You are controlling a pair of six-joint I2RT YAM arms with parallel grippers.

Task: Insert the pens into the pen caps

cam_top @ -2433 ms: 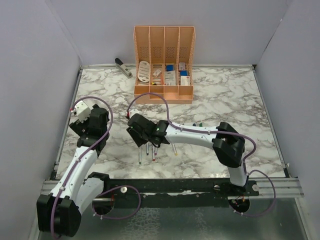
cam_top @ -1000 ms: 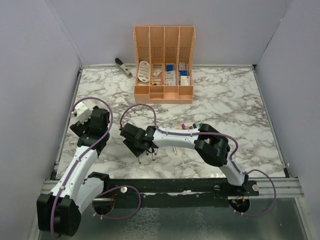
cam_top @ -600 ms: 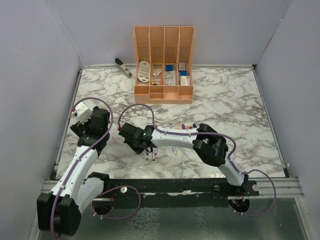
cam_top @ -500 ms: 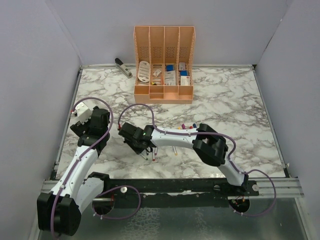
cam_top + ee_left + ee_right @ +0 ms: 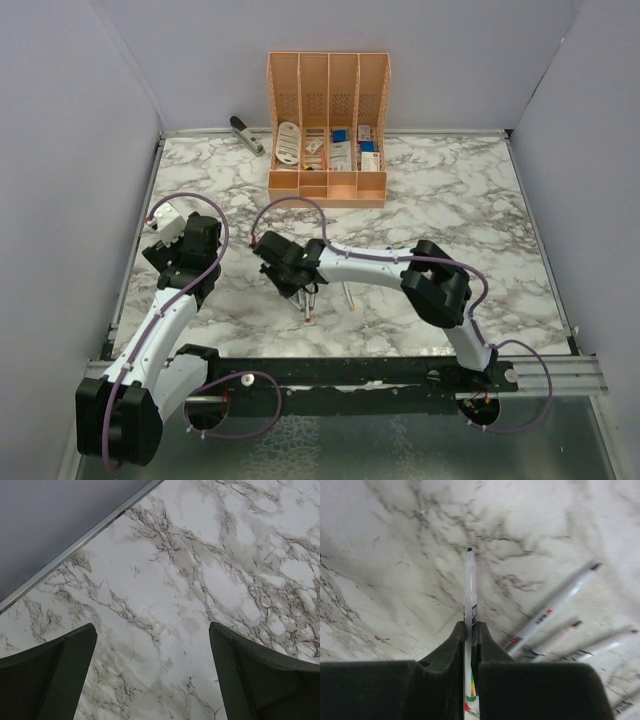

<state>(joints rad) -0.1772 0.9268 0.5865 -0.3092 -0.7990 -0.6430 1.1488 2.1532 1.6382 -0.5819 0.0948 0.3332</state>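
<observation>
White pen point(image 5: 468, 580) in right hand point(image 5: 469, 626), three loose

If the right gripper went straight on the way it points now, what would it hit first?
Probably the bare marble tabletop. The pen held in the right gripper sticks out ahead, so its tip would touch first. The loose pens lie off to one side of that line.

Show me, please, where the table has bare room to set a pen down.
Bare: the marble right of the organizer and the strip before it. Crowded: beside the right gripper and its held pen, where loose pens lie.
</observation>
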